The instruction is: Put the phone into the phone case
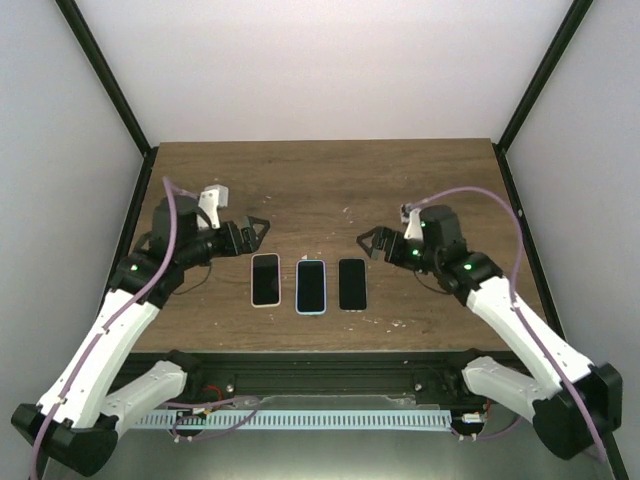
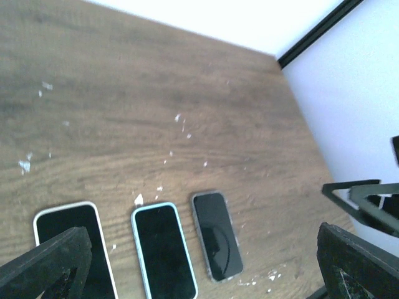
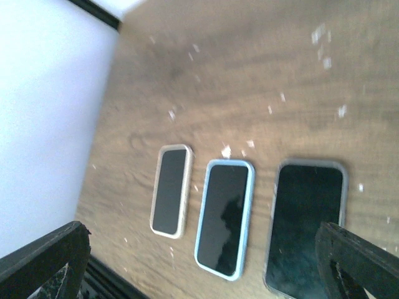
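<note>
Phone [image 1: 311, 285], blue-edged, on flecked wooden table [image 1: 320, 180] — white walls [image 1: 320, 60]

Three phones lie flat in a row near the front edge of the wooden table [image 1: 320, 190]. Their dark, unlit screens face up and their long sides are parallel, close together but not touching. The white-cased phone [image 1: 265, 279] is on the left, the light-blue-cased phone [image 1: 311, 286] in the middle, and the grey-rimmed phone [image 1: 352, 284] on the right.
</note>
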`<action>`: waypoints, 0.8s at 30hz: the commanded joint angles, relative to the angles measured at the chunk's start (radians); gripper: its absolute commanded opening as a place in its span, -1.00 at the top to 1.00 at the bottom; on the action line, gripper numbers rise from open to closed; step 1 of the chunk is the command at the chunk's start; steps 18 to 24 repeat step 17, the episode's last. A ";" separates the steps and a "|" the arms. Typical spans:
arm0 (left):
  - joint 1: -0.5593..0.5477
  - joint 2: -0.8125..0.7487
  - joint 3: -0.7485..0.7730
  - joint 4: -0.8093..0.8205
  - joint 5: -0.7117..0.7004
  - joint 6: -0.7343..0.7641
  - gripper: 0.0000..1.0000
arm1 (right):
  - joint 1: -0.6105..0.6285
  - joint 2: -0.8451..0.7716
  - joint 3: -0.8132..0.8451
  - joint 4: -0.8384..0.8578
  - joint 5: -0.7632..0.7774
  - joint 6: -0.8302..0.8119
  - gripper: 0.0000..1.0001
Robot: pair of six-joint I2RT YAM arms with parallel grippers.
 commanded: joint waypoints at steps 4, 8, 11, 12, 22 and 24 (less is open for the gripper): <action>0.005 -0.062 0.093 -0.057 -0.078 0.048 -1.00 | -0.005 -0.125 0.174 -0.122 0.142 -0.039 -1.00; 0.005 -0.092 0.069 -0.041 -0.089 0.042 -1.00 | -0.006 -0.171 0.146 -0.097 0.147 -0.015 -1.00; 0.005 -0.101 0.040 -0.028 -0.096 0.034 -1.00 | -0.005 -0.192 0.108 -0.082 0.151 0.002 -1.00; 0.005 -0.100 0.035 -0.029 -0.099 0.030 -1.00 | -0.005 -0.197 0.098 -0.078 0.152 0.009 -1.00; 0.006 -0.108 0.007 -0.018 -0.098 0.013 -1.00 | -0.005 -0.194 0.072 -0.076 0.138 0.028 -1.00; 0.006 -0.108 0.007 -0.018 -0.098 0.013 -1.00 | -0.005 -0.194 0.072 -0.076 0.138 0.028 -1.00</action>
